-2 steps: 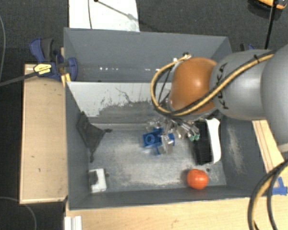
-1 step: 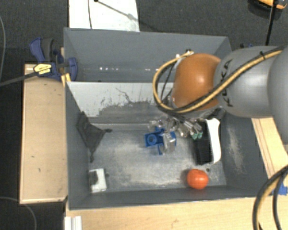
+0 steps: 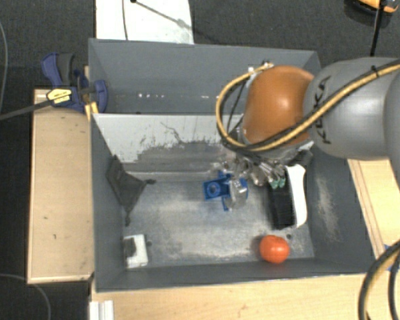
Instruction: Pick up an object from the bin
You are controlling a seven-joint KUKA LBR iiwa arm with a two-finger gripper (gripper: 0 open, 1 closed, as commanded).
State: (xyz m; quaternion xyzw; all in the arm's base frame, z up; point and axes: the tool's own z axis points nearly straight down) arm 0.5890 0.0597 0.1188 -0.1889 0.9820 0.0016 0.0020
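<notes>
Near the middle of the bin (image 3: 187, 79): the pincer (image 3: 237, 191) hangs low over the grey floor, right next to a small blue plastic piece (image 3: 217, 191).
Pincer: I cannot tell if it is open or closed. The orange cover (image 3: 275, 105) and the cables (image 3: 230, 122) sit above it and hide a lot.
Blue plastic piece: it looks like it touches the pincer. It is the nearest thing, so it is likely the one to pick, but I cannot see it gripped.
Black and white thing (image 3: 288, 202): long, just beside the pincer by the right wall. Its far end is tucked under the arm (image 3: 367, 112), so I cannot name it.
Orange ball (image 3: 274, 249): sits by the front wall, away from the pincer.
Dark grey thing (image 3: 127, 184): lies at the left, and its shape is hard to make out.
Small white thing (image 3: 135, 251): lies in the front left corner, too little to name.
</notes>
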